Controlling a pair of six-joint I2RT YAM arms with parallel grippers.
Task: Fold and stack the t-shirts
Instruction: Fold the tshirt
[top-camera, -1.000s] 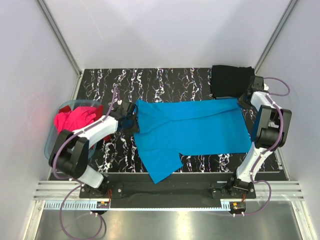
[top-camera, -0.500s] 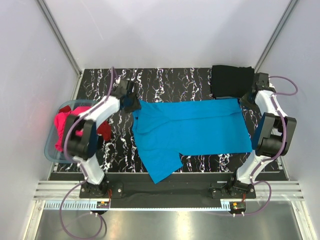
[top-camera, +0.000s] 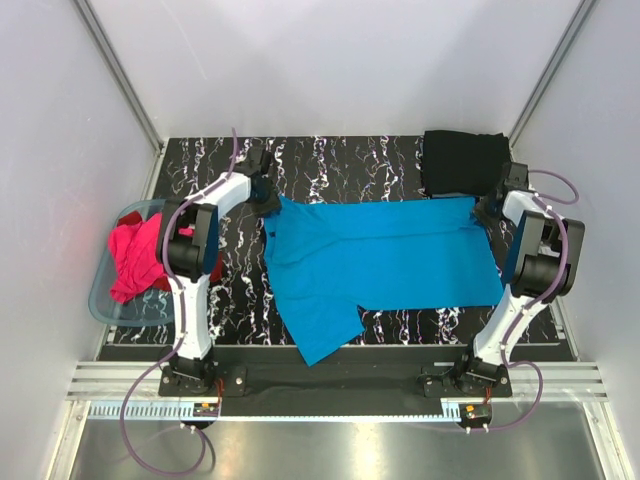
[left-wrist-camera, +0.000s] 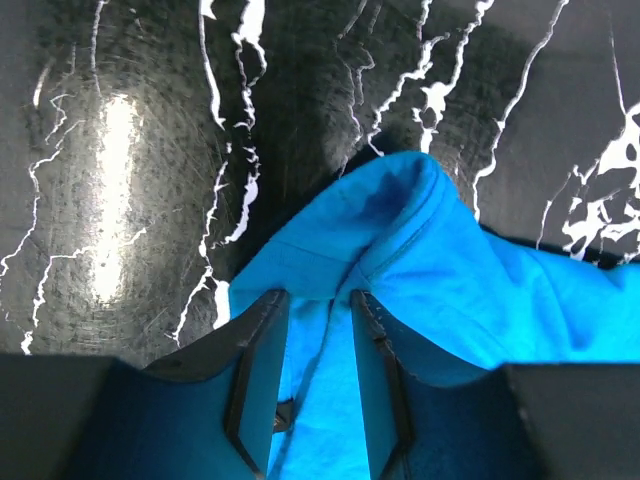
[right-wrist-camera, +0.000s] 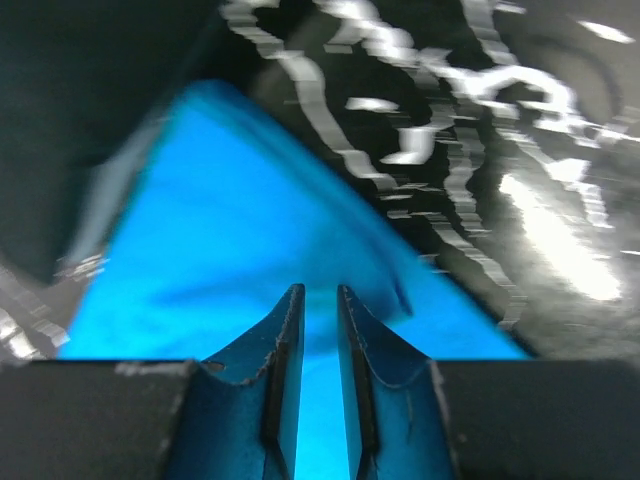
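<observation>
My left end effector (top-camera: 262, 195) has travelled from the middle left of the overhead view to the upper left. It now sits at the far left corner of the turquoise t-shirt (top-camera: 385, 255). Its fingers are nearly closed, with a ridge of blue cloth pinched in the narrow gap between them. My right end effector (top-camera: 487, 210) has shifted only slightly and sits at the shirt's far right corner, its fingers almost together on a flat point of the same cloth.

The shirt's far edge now runs fairly straight across the dark marbled surface (top-camera: 340, 160). The body lies spread through the centre of the frame, and one sleeve trails toward the lower left.

I take this to mean the far edge is stretched and held at both corners, ready for a fold toward the bottom of the frame. The black t-shirt (top-camera: 460, 162) lies folded at the upper right. The pink t-shirt (top-camera: 135, 255) sits bunched in the tub (top-camera: 100, 300) at the left.
</observation>
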